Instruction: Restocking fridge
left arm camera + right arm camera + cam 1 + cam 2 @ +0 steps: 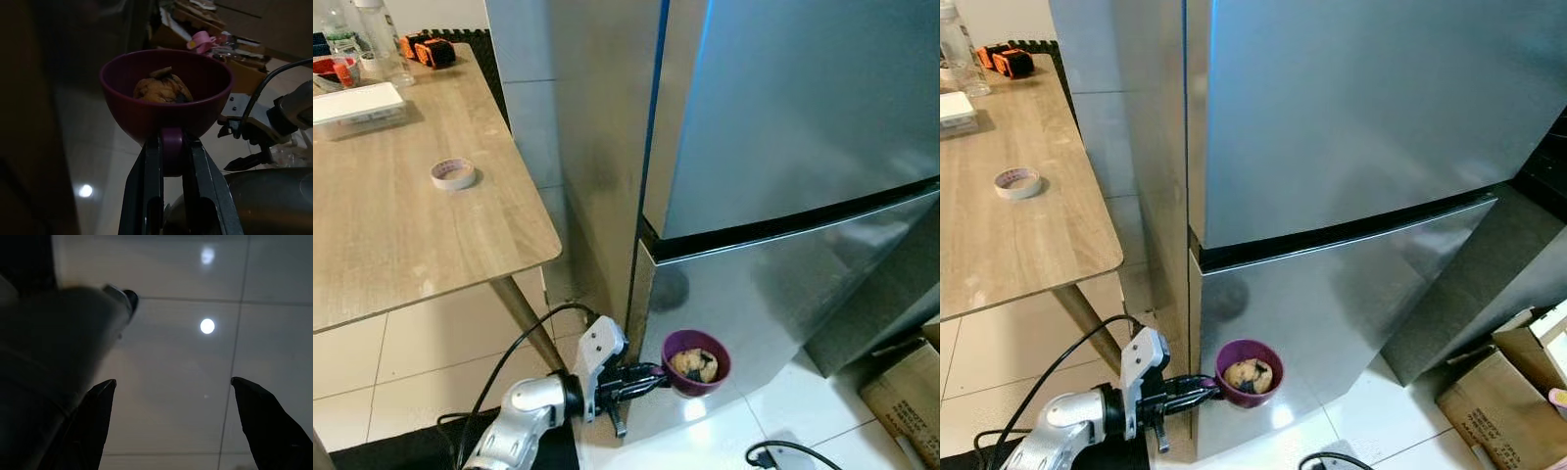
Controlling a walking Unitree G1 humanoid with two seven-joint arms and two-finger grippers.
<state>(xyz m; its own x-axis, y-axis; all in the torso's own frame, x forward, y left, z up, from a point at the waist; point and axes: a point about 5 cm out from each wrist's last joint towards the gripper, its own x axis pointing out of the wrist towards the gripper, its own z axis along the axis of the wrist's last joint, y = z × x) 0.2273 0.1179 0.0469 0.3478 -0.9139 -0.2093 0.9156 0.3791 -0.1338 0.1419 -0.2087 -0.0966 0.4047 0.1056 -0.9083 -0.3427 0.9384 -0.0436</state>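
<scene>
Your left gripper [658, 376] is clamped on the small handle of a purple bowl [696, 361]; its two black fingers [146, 191] pinch that tab from both sides; the bowl carries a brownish lump of food [163, 89] and hangs low in front of the fridge [783, 147], close to its closed lower door [754, 294] and above the tiled floor [431, 352]; your right gripper [171, 426] has its fingers spread apart over the floor, holding nothing; to the left of the fridge stands the wooden worktop [382, 225], with a roll of tape [453, 173] and a white box [359, 104] on it; to the right of the fridge, low down, sits a cardboard box [906, 387].
</scene>
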